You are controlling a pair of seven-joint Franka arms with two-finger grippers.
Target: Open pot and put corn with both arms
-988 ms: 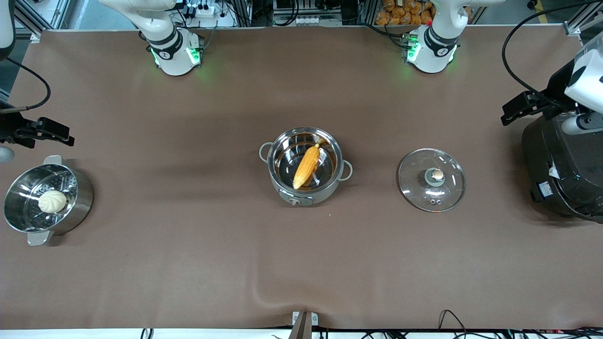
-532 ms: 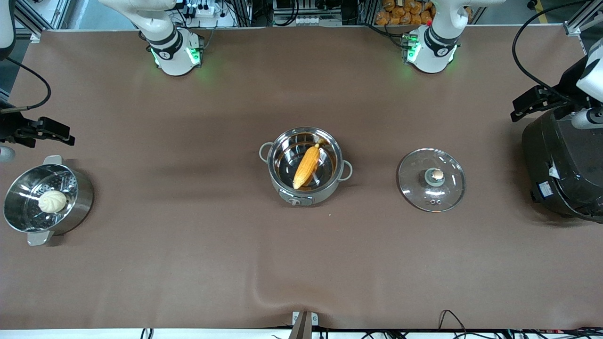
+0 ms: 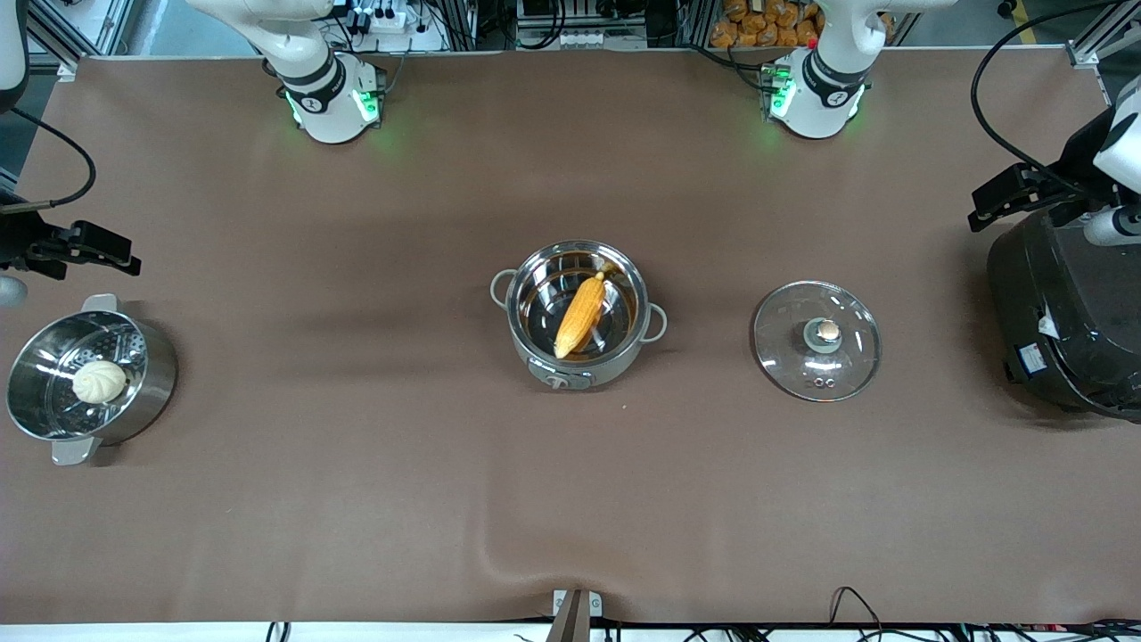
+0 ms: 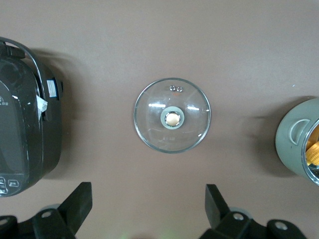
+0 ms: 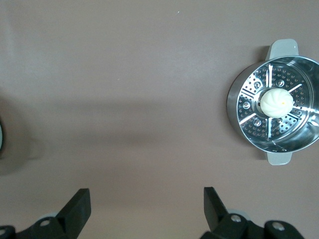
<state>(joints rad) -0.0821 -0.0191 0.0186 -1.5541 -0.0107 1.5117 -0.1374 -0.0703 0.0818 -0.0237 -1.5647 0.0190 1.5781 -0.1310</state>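
Left gripper raised, fingers spread wide; right gripper raised, fingers spread wide.

A brown worktop with four things sitting on it.

The pot sits in the middle with no lid on, and the corn lies inside it. The glass lid lies flat beside the pot, toward the left arm's end. A big black rice cooker stands at that same end. A steel steamer pot with a white bun in it stands at the right arm's end.
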